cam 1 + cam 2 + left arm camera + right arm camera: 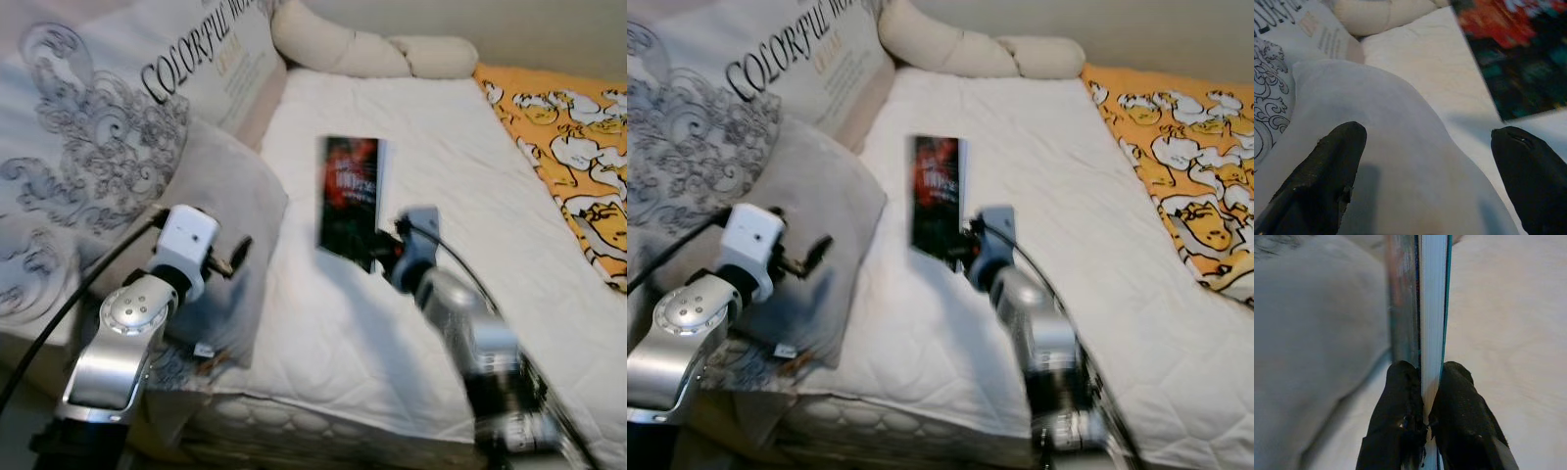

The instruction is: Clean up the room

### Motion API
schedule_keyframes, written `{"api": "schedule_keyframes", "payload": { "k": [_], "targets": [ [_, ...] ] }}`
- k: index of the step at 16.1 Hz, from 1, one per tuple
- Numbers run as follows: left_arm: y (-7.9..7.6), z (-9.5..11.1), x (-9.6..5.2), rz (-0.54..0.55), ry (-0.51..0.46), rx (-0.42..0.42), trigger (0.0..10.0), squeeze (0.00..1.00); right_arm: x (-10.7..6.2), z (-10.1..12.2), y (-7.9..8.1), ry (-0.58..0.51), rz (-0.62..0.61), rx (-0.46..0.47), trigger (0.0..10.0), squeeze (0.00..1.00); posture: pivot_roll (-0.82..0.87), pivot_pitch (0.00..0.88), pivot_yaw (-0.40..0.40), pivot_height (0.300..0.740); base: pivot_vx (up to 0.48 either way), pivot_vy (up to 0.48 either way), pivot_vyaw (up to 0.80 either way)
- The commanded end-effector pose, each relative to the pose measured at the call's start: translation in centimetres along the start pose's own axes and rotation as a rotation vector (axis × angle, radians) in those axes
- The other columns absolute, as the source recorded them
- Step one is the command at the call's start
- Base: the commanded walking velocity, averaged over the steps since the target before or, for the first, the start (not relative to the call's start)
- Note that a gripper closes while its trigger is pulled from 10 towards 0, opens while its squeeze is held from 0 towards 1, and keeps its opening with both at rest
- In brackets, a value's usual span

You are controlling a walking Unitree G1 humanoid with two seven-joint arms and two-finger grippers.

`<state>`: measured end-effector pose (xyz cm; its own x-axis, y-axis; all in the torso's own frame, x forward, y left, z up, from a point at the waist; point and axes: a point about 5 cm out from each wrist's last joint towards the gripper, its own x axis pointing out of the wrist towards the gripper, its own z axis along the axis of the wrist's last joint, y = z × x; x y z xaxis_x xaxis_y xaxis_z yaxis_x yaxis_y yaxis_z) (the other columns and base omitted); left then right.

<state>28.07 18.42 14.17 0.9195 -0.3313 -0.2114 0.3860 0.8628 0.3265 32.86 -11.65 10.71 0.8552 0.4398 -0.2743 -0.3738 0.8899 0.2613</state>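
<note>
A dark book point(351, 196) with a red and black cover is held up above the white bed point(431, 166). My right gripper point(380, 250) is shut on its lower edge. In the right wrist view both black fingers point(1400, 416) pinch the white page block of the book point(1431, 308). My left gripper point(235, 257) is open over the grey pillow point(220, 206); in the left wrist view its fingertips point(1337, 161) stand wide apart above the pillow point(1391, 161), with nothing between them.
A large patterned pillow point(108, 127) with black lettering leans at the left. Cream bolster cushions point(362, 49) lie at the head of the bed. An orange cartoon-print blanket point(573, 147) covers the right side. The mattress edge point(323, 416) runs along the front.
</note>
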Motion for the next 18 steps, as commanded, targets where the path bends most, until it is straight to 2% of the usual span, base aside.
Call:
{"api": "schedule_keyframes", "payload": {
  "k": [1, 3, 4, 6, 8, 9, 11, 12, 15, 16, 17, 18],
  "targets": [
    [-0.1, 0.5, -0.1, -0.058, -0.004, 0.019, 10.0, 0.0, 0.2, 0.9, -0.2, 0.005, 0.038, 0.053, 10.0, 0.0, 0.0, 0.0, -0.023, 0.74, 0.0, 0.0, 0.0],
    [-0.3, 0.5, -0.8, -0.152, 0.017, 0.044, 10.0, 0.0, 1.0, 1.2, -0.5, 0.059, 0.092, 0.117, 10.0, 0.0, 0.0, 0.0, -0.02, 0.74, 0.0, 0.0, 0.0],
    [-0.5, 0.5, -1.6, -0.243, 0.04, 0.063, 10.0, 0.0, 1.6, 1.2, -0.5, 0.128, 0.142, 0.141, 10.0, 0.0, 0.02, 0.0, -0.021, 0.74, 0.0, 0.0, 0.0],
    [-0.8, 0.3, -2.3, -0.321, 0.071, 0.065, 10.0, 0.0, 2.1, 0.9, -0.5, 0.203, 0.173, 0.16, 10.0, 0.0, 0.03, 0.0, -0.021, 0.74, 0.0, 0.0, 0.0],
    [-1.3, -0.1, -3.3, -0.409, 0.112, 0.062, 10.0, 0.0, 2.5, 0.5, -0.9, 0.259, 0.17, 0.241, 10.0, 0.0, 0.04, 0.0, -0.014, 0.74, 0.0, 0.0, 0.0],
    [-1.8, -0.3, -4.1, -0.471, 0.141, 0.052, 10.0, 0.0, 2.6, -0.2, -1.2, 0.306, 0.177, 0.331, 10.0, 0.0, 0.04, 0.0, -0.01, 0.74, 0.0, 0.0, 0.0],
    [-1.9, -0.3, -4.5, -0.497, 0.155, 0.048, 10.0, 0.0, 2.6, -0.9, -1.3, 0.344, 0.182, 0.369, 10.0, 0.0, 0.05, 0.0, -0.008, 0.74, 0.0, 0.0, 0.0],
    [-2.1, -0.1, -4.7, -0.527, 0.168, 0.043, 10.0, 0.0, 2.4, -2.1, -1.6, 0.385, 0.148, 0.396, 10.0, 0.0, 0.06, 0.0, -0.006, 0.74, 0.0, 0.0, 0.0],
    [-2.5, -0.1, -5.2, -0.574, 0.19, 0.036, 10.0, 0.0, 2.1, -3.7, -2.0, 0.433, 0.084, 0.38, 10.0, 0.0, 0.08, 0.0, -0.002, 0.74, 0.0, 0.0, 0.0],
    [-2.7, -0.3, -5.5, -0.599, 0.211, 0.029, 10.0, 0.0, 2.0, -4.6, -2.2, 0.455, 0.042, 0.314, 10.0, 0.0, 0.08, 0.0, 0.0, 0.74, 0.0, 0.0, 0.0],
    [-2.8, -0.3, -5.5, -0.602, 0.216, 0.024, 10.0, 0.0, 2.0, -4.9, -2.4, 0.458, 0.019, 0.287, 10.0, 0.0, 0.09, 0.0, 0.002, 0.74, 0.0, 0.0, 0.0],
    [-2.9, -0.4, -5.6, -0.602, 0.221, 0.016, 10.0, 0.0, 1.9, -5.3, -2.7, 0.461, -0.019, 0.249, 10.0, 0.09, 0.09, 0.0, 0.002, 0.74, 0.0, 0.0, 0.0]
  ]
}}
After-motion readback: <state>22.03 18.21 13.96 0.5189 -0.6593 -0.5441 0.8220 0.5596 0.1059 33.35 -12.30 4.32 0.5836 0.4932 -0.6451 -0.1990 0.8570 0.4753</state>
